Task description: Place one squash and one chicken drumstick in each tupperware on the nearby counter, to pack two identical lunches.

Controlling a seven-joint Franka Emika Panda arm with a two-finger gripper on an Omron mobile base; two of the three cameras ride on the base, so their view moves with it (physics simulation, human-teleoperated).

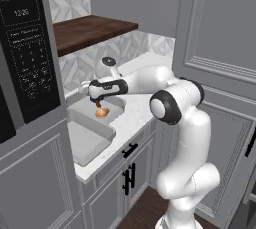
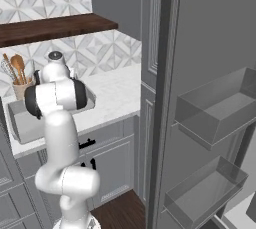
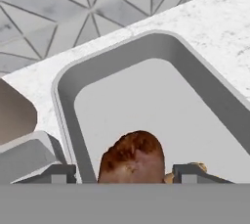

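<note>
On the white counter (image 1: 134, 115) stand two grey tupperware boxes. Above the floor of the farther tupperware (image 1: 116, 107) is a brown chicken drumstick (image 1: 101, 113). My gripper (image 1: 98, 102) hangs just above it, open. Seen from the hand, the drumstick (image 3: 132, 159) is still above the floor of that tupperware (image 3: 161, 47), between my fingertips (image 3: 62, 173), with a gap on each side. The nearer tupperware (image 1: 90, 140) holds nothing that I can see. In the right base view my arm covers most of the far tupperware (image 2: 90, 100). The squash is in the farther tupperware.
A black microwave (image 1: 25, 48) hangs at the left, with a dark wooden shelf (image 1: 92, 29) over the counter. A utensil holder with wooden spoons (image 2: 21, 80) stands by the backsplash. A tall grey cabinet (image 1: 220, 48) closes the right side, with clear bins (image 2: 215, 108) beyond.
</note>
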